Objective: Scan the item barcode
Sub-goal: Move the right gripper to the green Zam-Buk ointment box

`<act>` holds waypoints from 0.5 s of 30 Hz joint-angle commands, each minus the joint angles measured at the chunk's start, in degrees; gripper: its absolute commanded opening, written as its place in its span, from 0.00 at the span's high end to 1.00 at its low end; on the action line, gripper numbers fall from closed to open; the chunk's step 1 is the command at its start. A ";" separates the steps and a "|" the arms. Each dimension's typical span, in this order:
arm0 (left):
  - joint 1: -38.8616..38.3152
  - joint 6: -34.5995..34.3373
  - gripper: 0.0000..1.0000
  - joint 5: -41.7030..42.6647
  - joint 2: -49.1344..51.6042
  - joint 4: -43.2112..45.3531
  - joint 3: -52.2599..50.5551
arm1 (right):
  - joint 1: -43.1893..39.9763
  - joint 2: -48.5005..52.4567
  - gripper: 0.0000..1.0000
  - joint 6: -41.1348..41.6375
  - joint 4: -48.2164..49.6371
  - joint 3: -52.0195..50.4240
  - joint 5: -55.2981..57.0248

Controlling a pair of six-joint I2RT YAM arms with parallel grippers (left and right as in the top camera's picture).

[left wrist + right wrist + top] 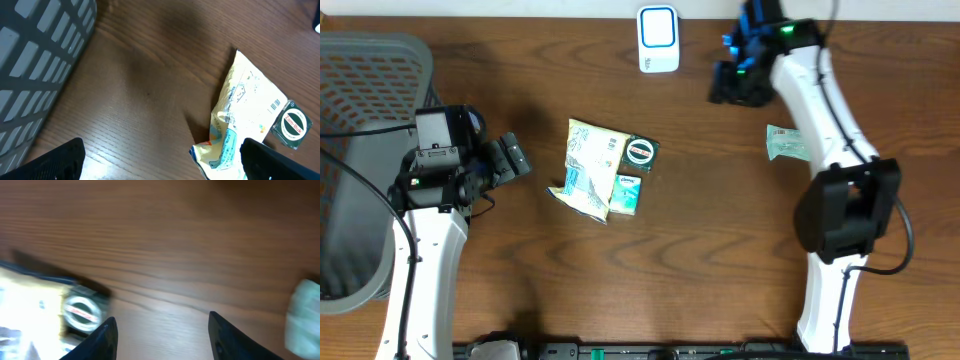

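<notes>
Brown wooden table (720, 250); grey plastic mesh basket (360, 120) set at left edge; left gripper (517, 158) spread wide, nothing held; right gripper (162, 335) parted, nothing gripped; yellow crinkled barcode packet (588, 165) laid mid-table, untouched; white-and-blue scanner (658, 38) placed near right gripper.

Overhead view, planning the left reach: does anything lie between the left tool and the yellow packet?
Nothing visible does. Only bare table lies between the left tool and the yellow packet; the square green box sits on the packet's far side.
</notes>
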 commanded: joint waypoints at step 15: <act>0.20 -0.09 0.02 0.09 0.13 -0.15 0.04 | 22.62 6.56 0.57 5.70 16.20 -5.03 0.09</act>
